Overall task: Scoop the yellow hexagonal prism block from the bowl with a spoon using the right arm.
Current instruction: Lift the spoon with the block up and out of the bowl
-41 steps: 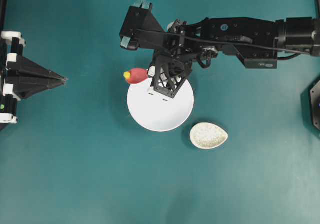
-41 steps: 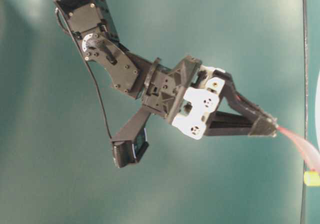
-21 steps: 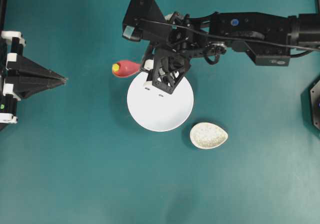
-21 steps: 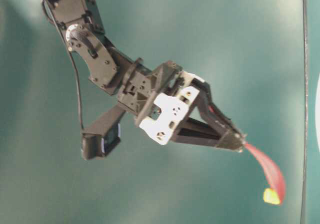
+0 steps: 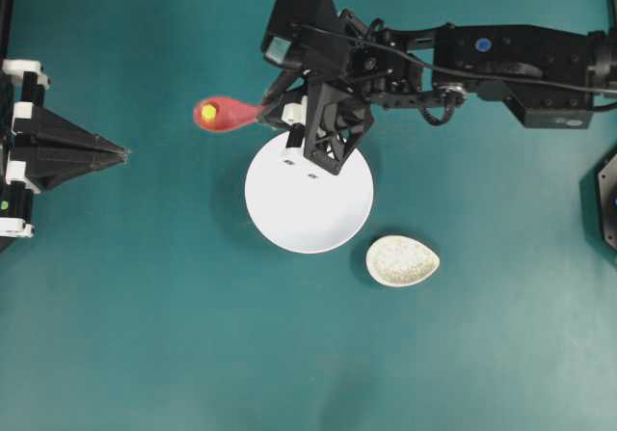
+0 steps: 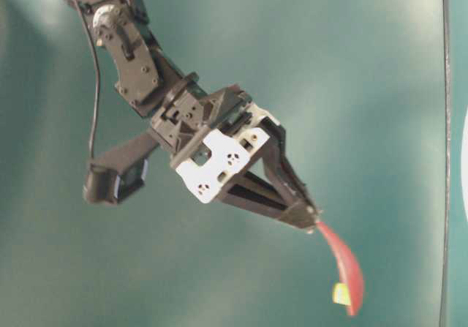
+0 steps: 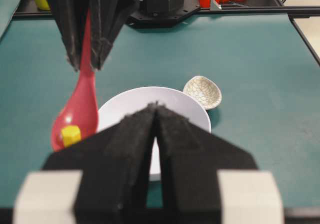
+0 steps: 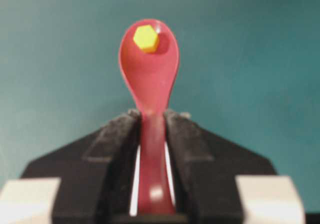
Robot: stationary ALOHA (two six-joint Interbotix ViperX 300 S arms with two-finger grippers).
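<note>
The yellow hexagonal prism block (image 8: 146, 37) sits in the scoop of the spoon (image 8: 149, 78), close to the far tip. It is small and bright, with flat sides. In the overhead view the block (image 5: 208, 112) and the spoon (image 5: 226, 114) are at the upper left of the frame, past the rim of the bowl (image 5: 308, 209) and over the bare table (image 5: 145, 306). The spoon is pink-red and shiny. Its handle runs back to the right gripper (image 8: 150, 129).

The fingers (image 8: 116, 149) of the right gripper are closed tight on the spoon's handle, one on each side. In the table-level view the gripper (image 6: 311, 224) points down and to the right, and the spoon (image 6: 345, 268) hangs off its tip at the lower right of the frame, with the block (image 6: 341, 294) in it.

The right arm (image 5: 501, 55) reaches in from the upper right of the overhead view. Part of it hangs over the top edge of the white bowl. I cannot see anything inside the bowl.

A small speckled spoon rest (image 5: 402, 260) lies on the table just to the lower right of the bowl, not touching it.

The left gripper (image 5: 120, 151) is at the left edge of the overhead view, well apart from the bowl. Its fingers (image 7: 125, 149) are pressed together with nothing between them.
</note>
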